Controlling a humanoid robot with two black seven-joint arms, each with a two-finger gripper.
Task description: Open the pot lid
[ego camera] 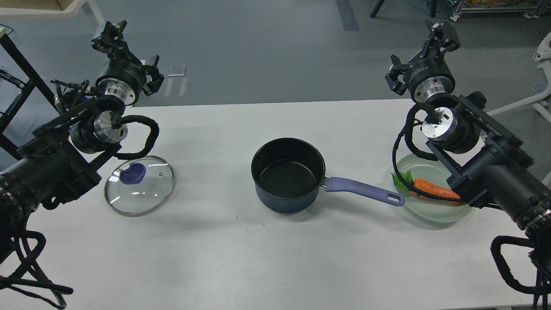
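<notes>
Head view, single frame.

Saucepan (287, 175): dark blue, black inside, uncovered, upright at approx. table centre. Lavender handle (363, 189) runs out to R, slot-hole end just beside rim of the glass plate (434, 213); contact there can't be told.

Glass lid (139, 185): off the pan, lying on the white table (267, 258) well apart to L of pan. Steel rim, purple knob (132, 173) on top, small vent hole visible. Partly under L arm's forearm/cable loop in this view.

L gripper (109, 34): raised above far table edge, nothing in it. Seen dark and end-on; finger spacing can't tell.

R gripper (441, 34): likewise raised, clear of table, nothing held; finger gap can't tell.

Plate: pale green, R side of table, partly hidden by R arm. Holds a carrot (434, 189) w/ green leaves (402, 180).
</notes>
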